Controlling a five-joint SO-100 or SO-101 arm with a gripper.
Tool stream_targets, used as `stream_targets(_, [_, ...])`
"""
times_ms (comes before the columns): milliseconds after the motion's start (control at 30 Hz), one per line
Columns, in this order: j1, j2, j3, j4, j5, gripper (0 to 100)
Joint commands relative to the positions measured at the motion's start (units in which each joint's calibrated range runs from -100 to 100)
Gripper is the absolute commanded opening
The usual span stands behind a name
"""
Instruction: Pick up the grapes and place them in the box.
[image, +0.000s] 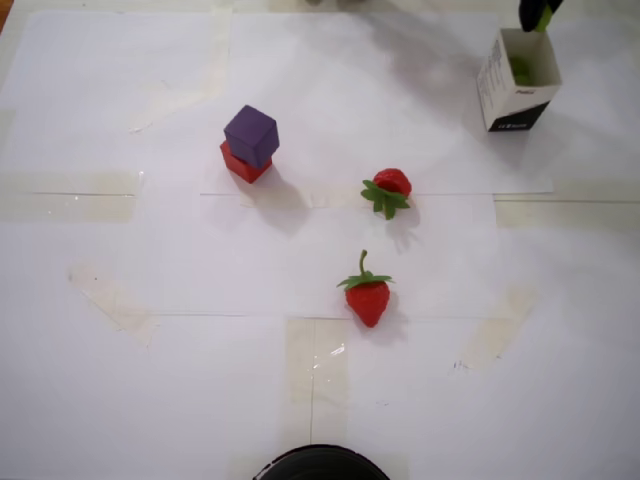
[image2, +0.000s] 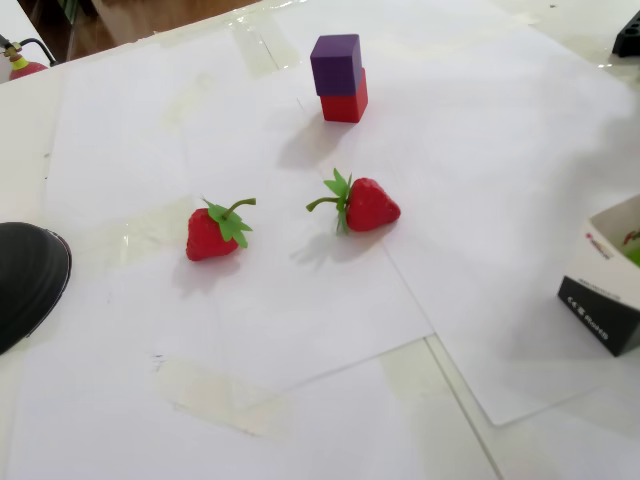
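Grape (image: 546, 14): overhead view, a green sliver at the top edge, pinched in the dark jaws of the gripper (image: 540, 15), directly above the far rim of the box (image: 516, 98). Box: upright on the table (image: 160, 390), mouth open upward, long axis vertical; more green grapes (image: 521, 69) lie inside. The coming release appears to need only a short drop.

Fixed view: box (image2: 604, 300) at the right edge, green just visible inside; gripper out of frame.
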Motion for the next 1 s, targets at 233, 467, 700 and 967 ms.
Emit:
stream_targets(233, [3.6,-4.3,-0.8,-2.4,1.0,8])
stream_targets(467, [4.1,-3.4,0.1,-5.9,1.3,14])
stream_targets(700, [3.3,-3.2,0.2,-8.1,0.9,29])
stream_targets(967, [3.0,-3.1,0.2,-9.8,0.9,36])
